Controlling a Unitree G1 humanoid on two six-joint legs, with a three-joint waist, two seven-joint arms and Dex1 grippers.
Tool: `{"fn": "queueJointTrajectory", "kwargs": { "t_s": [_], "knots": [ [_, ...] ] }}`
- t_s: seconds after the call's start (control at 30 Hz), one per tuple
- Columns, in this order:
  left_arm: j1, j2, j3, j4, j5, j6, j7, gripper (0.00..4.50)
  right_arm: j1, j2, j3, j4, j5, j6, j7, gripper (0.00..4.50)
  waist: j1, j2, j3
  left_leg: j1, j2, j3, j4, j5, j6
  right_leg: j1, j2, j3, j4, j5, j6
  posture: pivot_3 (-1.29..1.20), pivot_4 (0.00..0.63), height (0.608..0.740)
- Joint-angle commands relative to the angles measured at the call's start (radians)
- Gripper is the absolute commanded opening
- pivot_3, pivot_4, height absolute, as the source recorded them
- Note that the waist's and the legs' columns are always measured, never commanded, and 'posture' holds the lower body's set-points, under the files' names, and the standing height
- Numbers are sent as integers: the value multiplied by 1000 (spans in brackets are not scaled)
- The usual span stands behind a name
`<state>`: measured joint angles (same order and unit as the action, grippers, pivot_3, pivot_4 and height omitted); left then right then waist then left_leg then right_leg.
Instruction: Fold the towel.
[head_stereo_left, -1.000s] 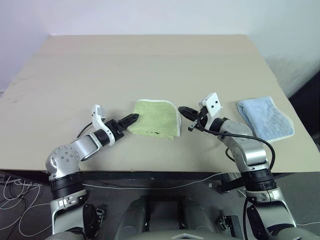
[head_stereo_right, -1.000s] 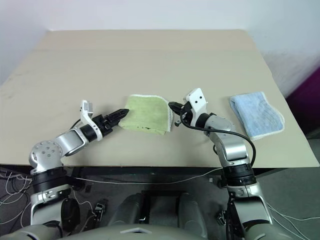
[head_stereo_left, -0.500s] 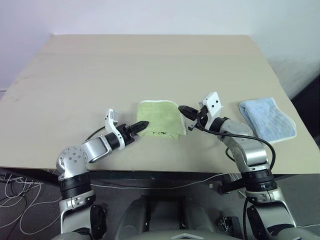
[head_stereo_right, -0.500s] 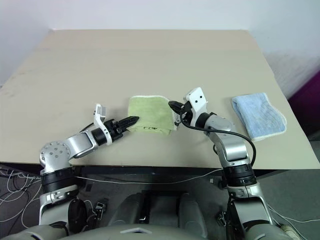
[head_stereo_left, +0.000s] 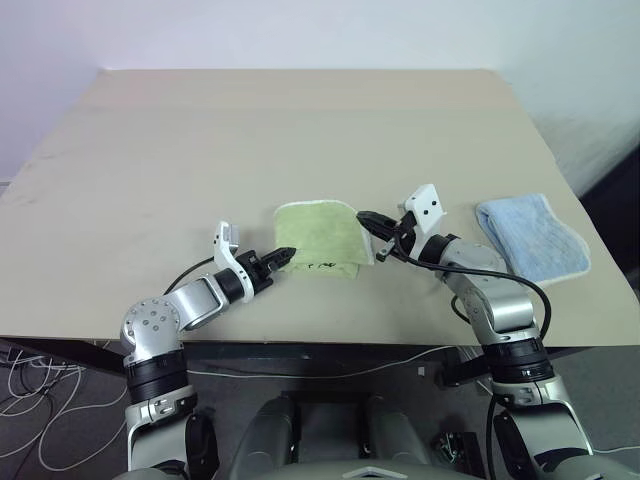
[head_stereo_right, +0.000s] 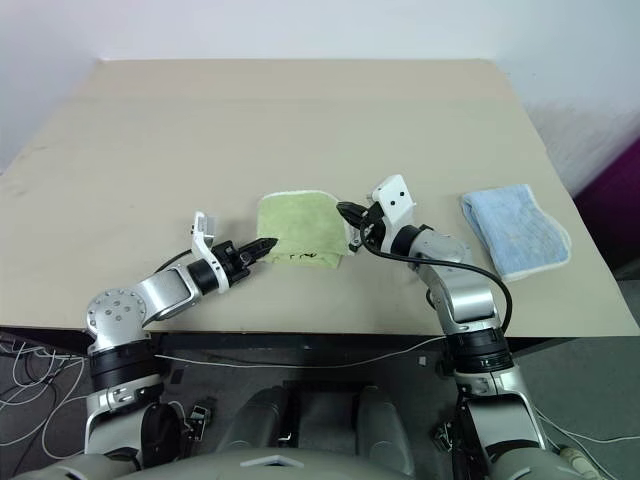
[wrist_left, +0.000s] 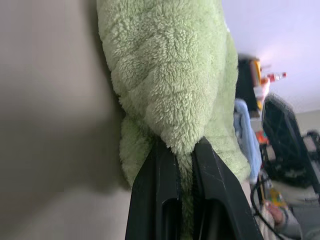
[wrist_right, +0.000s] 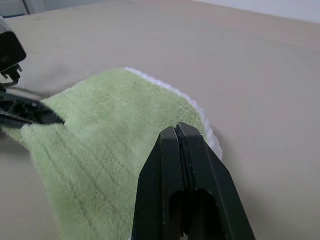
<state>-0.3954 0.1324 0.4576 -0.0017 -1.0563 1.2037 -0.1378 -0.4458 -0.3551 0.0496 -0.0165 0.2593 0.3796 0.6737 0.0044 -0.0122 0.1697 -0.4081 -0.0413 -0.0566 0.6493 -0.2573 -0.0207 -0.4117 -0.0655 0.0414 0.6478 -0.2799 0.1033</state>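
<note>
Beige table (head_stereo_left: 300, 130) against a pale wall, cables on floor under its near edge. Green towel (head_stereo_left: 318, 236) lies folded in a small square near table's front, about centre, white edging along its far side and right edge. L gripper (head_stereo_left: 284, 256) comes in from the left, low, fingers (wrist_left: 162, 170) pinched on towel's near-left corner; terry bunches up between them. R gripper (head_stereo_left: 364, 219) sits at towel's right edge, fingers (wrist_right: 179, 150) pressed together, tips just over the white edging; can't tell if any cloth is caught. Blue cloth (head_stereo_left: 531, 238) lies folded well off to the right, near table's right edge.
</note>
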Motion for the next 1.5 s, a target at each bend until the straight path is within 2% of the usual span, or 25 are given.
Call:
{"fn": "queueJointTrajectory", "kwargs": {
  "t_s": [0.03, 0.17, 0.33, 0.47, 0.57, 0.7, 0.9, 1.03, 1.37, 1.5],
  "knots": [
    [-55, 24, 68, 17, -16, -97, 11, 16, -2, -11, -20, -44, 14, -8, -1, 0, 0, 0, 0, 0, 0, 0, 0, 0, 0, 0, 0, 0, 0, 0, 0, 0, 150, 740],
    [-165, 98, 147, 130, 14, -240, 22, 16, -9, -14, -21, -39, 15, -9, 0, 0, 0, 0, 0, 0, 0, 0, 0, 0, -1, 0, 1, 0, 0, 0, 0, 0, 150, 740],
    [-289, 269, 242, 322, 77, -448, -13, 16, -12, -15, -18, -41, 15, -10, 0, 0, -10, -1, 0, 0, 0, 0, -1, 3, -5, -1, 1, 0, 0, 0, 0, 0, 150, 740],
    [-294, 403, 308, 440, 121, -586, -49, 16, -5, -18, -22, -48, 17, -10, -2, 0, -20, -1, 0, 0, 1, 0, -2, 3, -5, -2, 1, 0, 0, 0, 0, 0, 150, 740],
    [-247, 454, 352, 508, 135, -628, -51, 16, 4, -19, -23, -52, 17, -11, -4, 0, -20, -1, 1, 0, 1, 0, -2, 3, -5, -2, 1, 0, 0, 0, 0, 0, 150, 740],
    [-134, 437, 388, 510, 133, -632, -24, 16, 9, -18, -21, -55, 17, -9, -6, 0, -18, -1, 1, 0, 1, 0, -2, 1, -1, -2, 0, 0, 0, 0, 0, 0, 150, 740],
    [19, 334, 429, 350, 60, -609, 21, 16, -7, -19, -15, -27, 13, -17, 7, 0, -14, -5, 0, -1, 1, -2, -2, 0, -1, -1, -2, 0, 0, 0, 0, 0, 150, 740],
    [72, 292, 439, 277, 12, -595, 41, 1091, -22, -14, -5, -8, 10, -23, 18, 0, -17, -5, 0, -1, 1, -2, -2, 0, -1, -2, -3, 0, 0, 0, 0, 0, 150, 740],
    [167, 243, 437, 135, -136, -536, 60, 4439, -33, -2, 6, 12, 7, -31, 32, 0, -17, -5, 0, -1, 1, -1, -2, 0, -1, -2, -2, 0, 0, 0, 0, 0, 150, 740],
    [205, 213, 326, 17, -126, -489, 60, 4481, -33, -2, 5, 13, 7, -31, 34, 0, -14, -5, 0, -1, 1, -1, -2, 0, -1, -1, -3, 0, 0, 0, 0, 0, 150, 740]
  ]
}}
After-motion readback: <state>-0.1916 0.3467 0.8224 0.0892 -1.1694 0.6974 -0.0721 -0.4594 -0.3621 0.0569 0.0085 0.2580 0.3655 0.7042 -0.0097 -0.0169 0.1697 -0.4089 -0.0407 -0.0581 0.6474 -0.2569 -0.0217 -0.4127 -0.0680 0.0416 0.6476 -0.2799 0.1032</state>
